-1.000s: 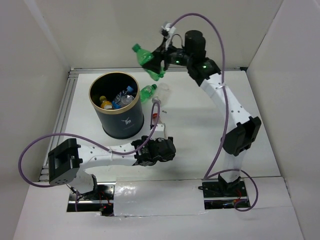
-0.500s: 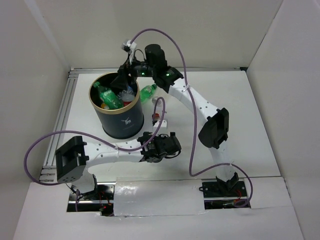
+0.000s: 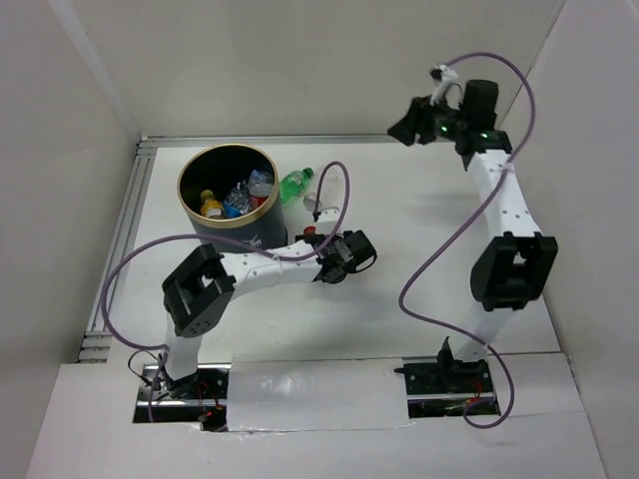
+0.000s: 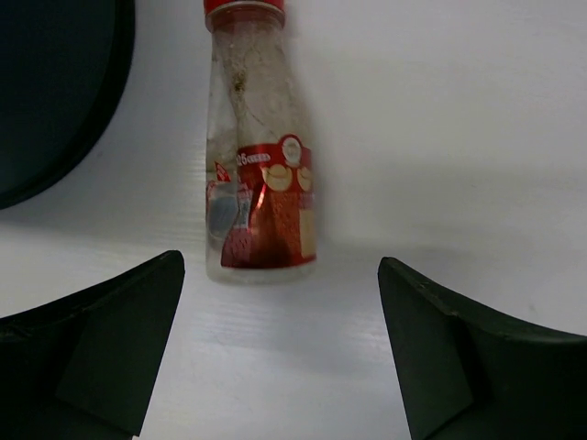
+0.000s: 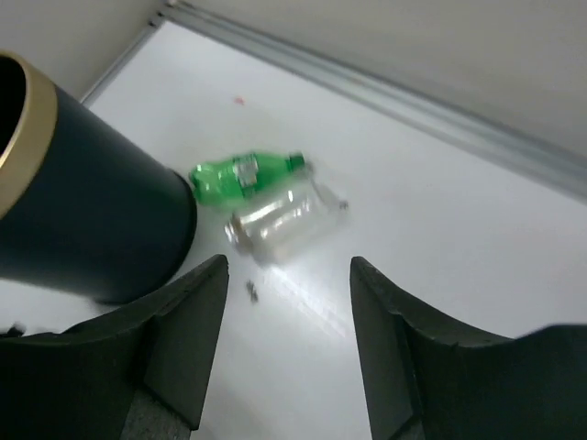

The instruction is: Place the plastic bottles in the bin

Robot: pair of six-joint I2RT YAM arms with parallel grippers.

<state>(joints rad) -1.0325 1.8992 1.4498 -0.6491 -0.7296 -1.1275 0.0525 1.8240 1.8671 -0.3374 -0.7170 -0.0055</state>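
Observation:
The black bin [image 3: 228, 235] with a gold rim stands at the back left with several bottles inside. It also shows in the right wrist view [image 5: 83, 206]. A green bottle [image 3: 296, 183] and a clear bottle [image 3: 321, 186] lie just right of it, also in the right wrist view as the green bottle [image 5: 240, 176] and the clear bottle [image 5: 282, 217]. A clear bottle with a red label [image 4: 261, 197] lies on the table, its cap [image 3: 309, 231] near the bin. My left gripper [image 3: 337, 257] is open and empty just short of its base [image 4: 280, 275]. My right gripper [image 3: 404, 125] is open, empty and high [image 5: 289, 266].
The bin's wall [image 4: 55, 92] lies close to the left of the red-label bottle. A metal rail [image 3: 300, 139] runs along the table's back edge, and white walls enclose the sides. A purple cable [image 3: 339, 190] loops over the left wrist.
My right gripper carried a green bottle over the bin, let it go inside, and swung down to the back right, empty. My left gripper moved up the table to the red-label bottle.

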